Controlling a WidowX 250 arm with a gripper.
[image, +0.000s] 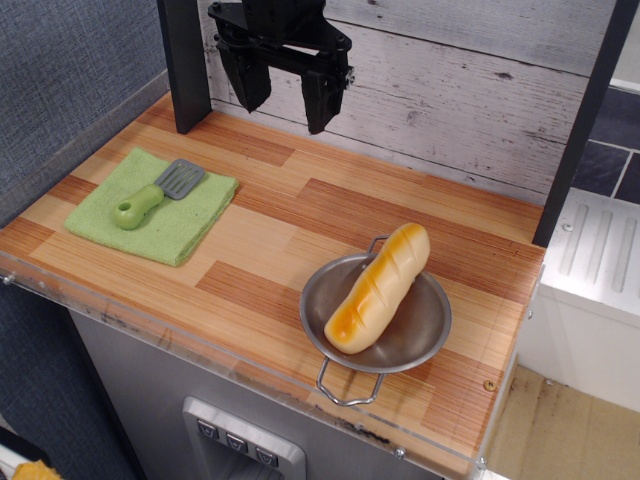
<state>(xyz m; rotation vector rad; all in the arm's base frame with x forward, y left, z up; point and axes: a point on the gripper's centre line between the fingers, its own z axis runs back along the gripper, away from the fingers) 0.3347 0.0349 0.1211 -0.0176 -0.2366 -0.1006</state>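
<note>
My black gripper hangs high at the back of the wooden counter, open, with nothing between its two fingers. Below and to its left a green cloth lies flat on the counter. On the cloth rests a small spatula with a grey slotted blade and a green handle. At the front right stands a round metal pan with wire handles. A long golden bread loaf lies diagonally in it, its upper end resting over the pan's far rim. The gripper is apart from all of these.
A dark post stands at the back left and another slanted post at the right. A white plank wall backs the counter. A clear plastic lip runs along the front edge. A white sink unit lies to the right.
</note>
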